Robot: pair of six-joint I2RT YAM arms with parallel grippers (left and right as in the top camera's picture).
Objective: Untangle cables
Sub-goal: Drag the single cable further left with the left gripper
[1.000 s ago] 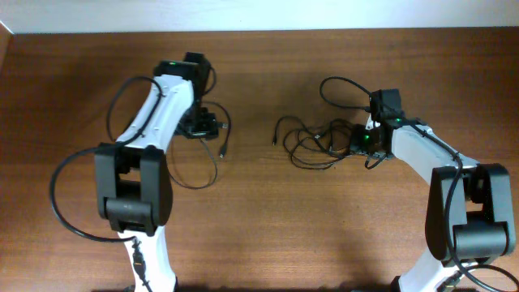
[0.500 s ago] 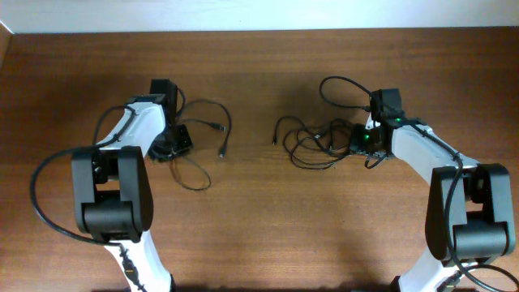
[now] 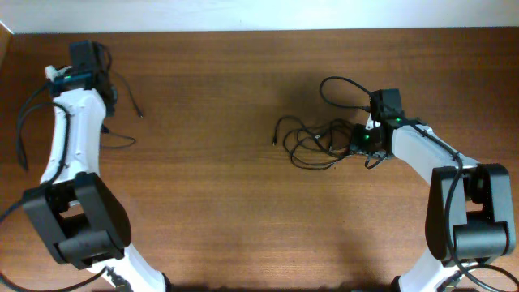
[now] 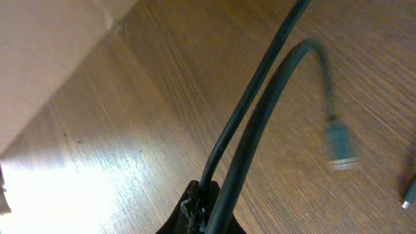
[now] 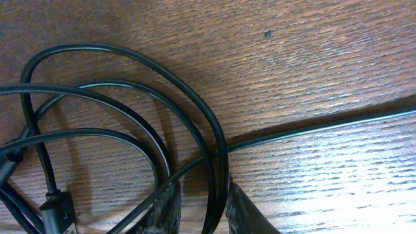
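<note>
Separation step, seemingly. Pinching one cable tight in left tool at ten o'clock on bench; straddling tangle with right tool toward three o'clock, grip unclear. Next: let pinched cable go at the left.

Even, warm room light falls across the wooden table in the overhead view, with shadows faint and soft beneath the arms; a small green lamp glows on the left arm, another on the right arm. The left wrist view carries a white glare patch low on the left of the wood; its cable strands are soft so near the lens, and a grey plug is smeared by blur. The right wrist view is crisp, grain sharp; sheen brightens the lower right; black cable loops lay soft shadows alongside.
</note>
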